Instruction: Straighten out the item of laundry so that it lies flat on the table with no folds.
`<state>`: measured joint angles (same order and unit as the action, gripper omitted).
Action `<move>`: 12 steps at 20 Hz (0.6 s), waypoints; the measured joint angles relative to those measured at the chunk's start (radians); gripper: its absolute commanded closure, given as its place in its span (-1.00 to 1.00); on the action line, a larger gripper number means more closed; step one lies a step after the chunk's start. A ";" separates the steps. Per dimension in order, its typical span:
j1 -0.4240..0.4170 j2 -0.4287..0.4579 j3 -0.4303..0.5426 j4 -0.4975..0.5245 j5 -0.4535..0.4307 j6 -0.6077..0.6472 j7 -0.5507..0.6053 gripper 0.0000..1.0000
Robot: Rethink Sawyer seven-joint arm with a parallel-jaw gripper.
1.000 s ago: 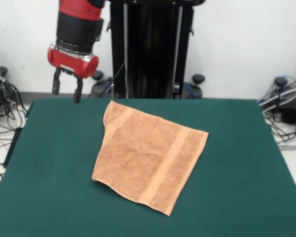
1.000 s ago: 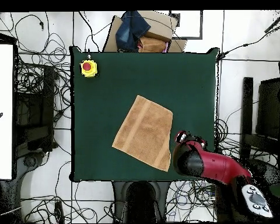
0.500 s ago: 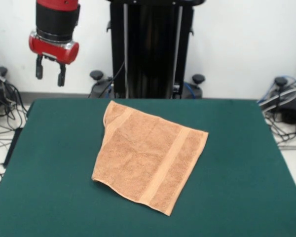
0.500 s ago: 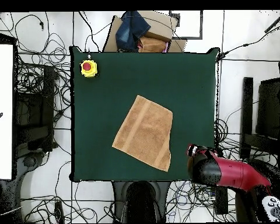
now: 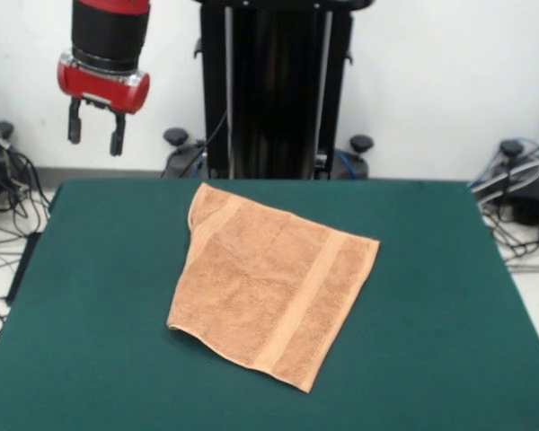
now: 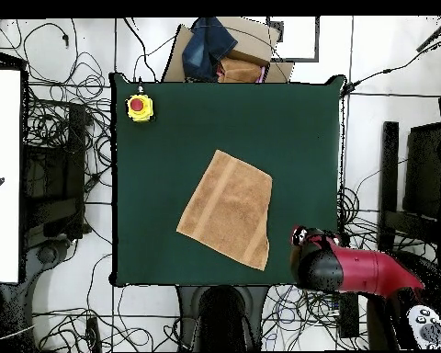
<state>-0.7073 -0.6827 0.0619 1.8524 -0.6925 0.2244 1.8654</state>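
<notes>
Nearest you in the front view lies the towel, set askew near the middle of the table, one corner pointing toward the near edge. Its long left side is turned over on itself in a narrow fold that runs up to the far-left corner, and the near-left corner lifts a little off the felt. A woven band crosses it near the right-hand end; a second band shows beside the folded edge.

Farther back, above the table's far-left corner, you see the gripper hanging high in the air with its two dark fingers spread apart and nothing between them. It is well apart from the towel.

The overhead view gives you what the front one hides: a yellow box with a red button on one table corner, and a cardboard box with dark cloth beyond the table's edge. There the towel looks like a nearly flat tilted rectangle, and the fold is hard to make out. The arm covers the gripper from above, over the table's corner.

Since half a second ago the gripper has shifted slightly toward the table's middle; the towel has not moved.
</notes>
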 measured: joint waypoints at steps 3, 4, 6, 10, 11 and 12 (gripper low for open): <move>-0.032 -0.001 0.033 0.021 -0.018 0.000 0.000 -1.00; -0.056 -0.003 0.054 0.037 -0.018 0.000 -0.002 -1.00; -0.089 -0.006 0.080 0.061 -0.018 0.000 -0.005 -1.00; -0.138 -0.012 0.112 0.115 -0.021 0.000 -0.008 -1.00; -0.142 -0.014 0.115 0.126 -0.025 0.000 -0.008 -1.00; -0.145 -0.021 0.118 0.153 -0.041 0.000 -0.008 -1.00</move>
<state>-0.8524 -0.7036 0.1794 2.0057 -0.7333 0.2240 1.8569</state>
